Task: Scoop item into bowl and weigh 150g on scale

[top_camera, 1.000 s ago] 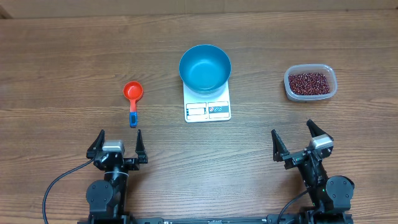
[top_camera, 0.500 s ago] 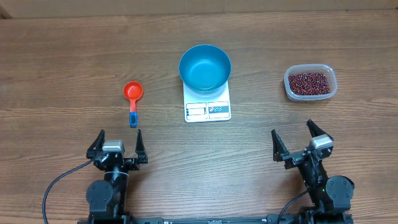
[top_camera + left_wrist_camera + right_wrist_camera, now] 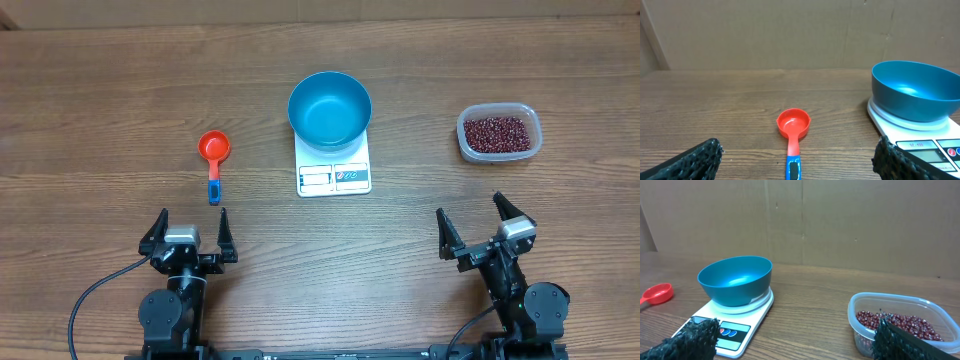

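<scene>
Left gripper released and empty, red scoop with blue handle just ahead of it, blue bowl on white scale ahead between both grippers, its blue-marked label too small to read, right gripper spread open, beans in clear tub just ahead.

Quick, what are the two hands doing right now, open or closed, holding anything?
Left hand: open, holding nothing.
Right hand: open, holding nothing.
</scene>
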{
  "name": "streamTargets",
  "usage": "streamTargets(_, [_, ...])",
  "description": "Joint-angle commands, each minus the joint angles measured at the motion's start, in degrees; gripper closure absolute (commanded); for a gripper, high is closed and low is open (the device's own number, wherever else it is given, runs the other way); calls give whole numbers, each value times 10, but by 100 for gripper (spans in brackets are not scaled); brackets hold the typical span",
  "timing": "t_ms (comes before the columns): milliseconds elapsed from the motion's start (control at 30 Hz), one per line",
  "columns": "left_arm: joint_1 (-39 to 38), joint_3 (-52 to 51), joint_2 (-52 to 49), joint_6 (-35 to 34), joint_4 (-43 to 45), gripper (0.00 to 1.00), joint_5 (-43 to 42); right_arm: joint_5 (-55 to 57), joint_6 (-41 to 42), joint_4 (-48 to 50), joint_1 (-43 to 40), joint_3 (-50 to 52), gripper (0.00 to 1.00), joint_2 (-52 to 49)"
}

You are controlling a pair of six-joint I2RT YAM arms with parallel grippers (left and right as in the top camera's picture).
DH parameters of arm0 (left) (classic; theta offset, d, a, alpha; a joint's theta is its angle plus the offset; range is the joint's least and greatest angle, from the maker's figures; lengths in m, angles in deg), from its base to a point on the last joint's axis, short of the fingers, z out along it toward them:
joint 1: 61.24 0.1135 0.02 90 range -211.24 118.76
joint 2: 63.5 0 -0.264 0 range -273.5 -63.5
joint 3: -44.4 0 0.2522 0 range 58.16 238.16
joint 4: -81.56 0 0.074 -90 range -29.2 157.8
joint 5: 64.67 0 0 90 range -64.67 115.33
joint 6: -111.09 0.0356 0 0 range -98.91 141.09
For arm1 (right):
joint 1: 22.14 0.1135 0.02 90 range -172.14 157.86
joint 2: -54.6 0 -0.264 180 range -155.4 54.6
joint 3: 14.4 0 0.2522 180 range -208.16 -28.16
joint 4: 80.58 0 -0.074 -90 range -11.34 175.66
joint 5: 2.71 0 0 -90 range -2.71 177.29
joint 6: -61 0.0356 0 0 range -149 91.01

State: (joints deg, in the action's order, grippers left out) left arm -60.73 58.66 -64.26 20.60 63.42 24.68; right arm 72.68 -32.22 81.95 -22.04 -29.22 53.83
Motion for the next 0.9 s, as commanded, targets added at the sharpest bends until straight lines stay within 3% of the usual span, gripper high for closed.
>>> streamTargets(0, [3,-2,5,-8,-1,0,5,4,2,2,-2,6,0,6])
streamTargets(500, [3,10,5,-9,-23,0,-11,4,2,2,-2,6,0,6])
streamTargets(867, [3,107,5,18,-162,0,8,4,2,2,-2,6,0,6])
